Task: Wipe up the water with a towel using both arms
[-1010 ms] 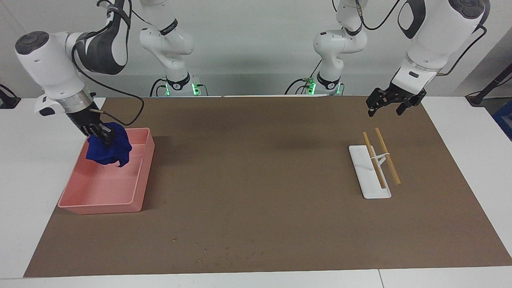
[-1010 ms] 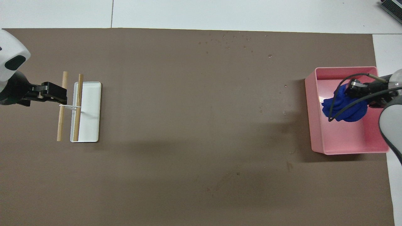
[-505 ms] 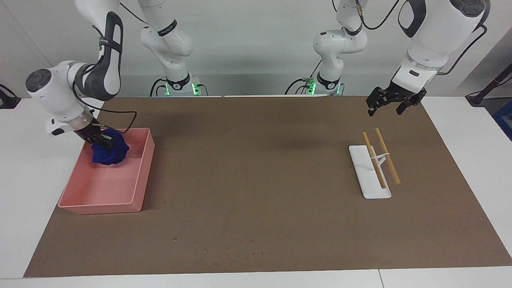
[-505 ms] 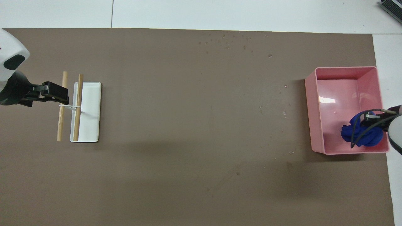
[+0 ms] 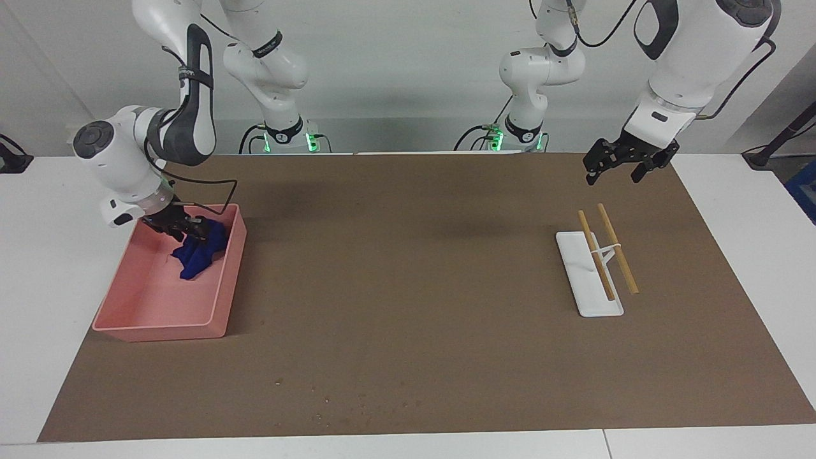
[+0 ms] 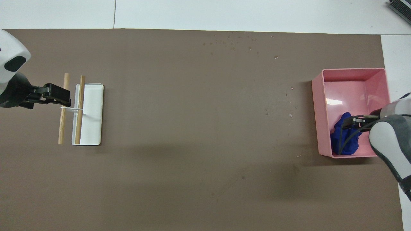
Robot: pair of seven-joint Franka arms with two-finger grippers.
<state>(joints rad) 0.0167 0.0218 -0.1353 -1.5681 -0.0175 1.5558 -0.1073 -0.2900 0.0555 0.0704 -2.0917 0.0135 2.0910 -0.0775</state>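
The deep-blue towel [image 5: 199,252] lies crumpled inside the pink tray [image 5: 153,319], in the corner nearest the robots on the side toward the left arm's end of the table. My right gripper [image 5: 185,228] is down in the tray, at the towel's top edge; the cloth hides its tips. In the overhead view the towel [image 6: 345,139] lies partly under the right gripper [image 6: 354,122]. Water [image 6: 234,41] shows as tiny droplets near the mat's edge farthest from the robots, with a few more [image 6: 290,115] beside the tray [image 6: 353,72]. My left gripper [image 5: 617,169] hangs open and empty over the mat.
A white rectangular plate [image 5: 583,287] with two wooden sticks [image 5: 617,248] laid across a small rack sits toward the left arm's end, just right of the left gripper [image 6: 59,96] in the overhead view. A brown mat [image 5: 408,287] covers the table.
The right gripper has lowered the towel into the tray and shifted it along the tray's near end toward the table's middle; the cloth now slumps lower. The left arm has not moved.
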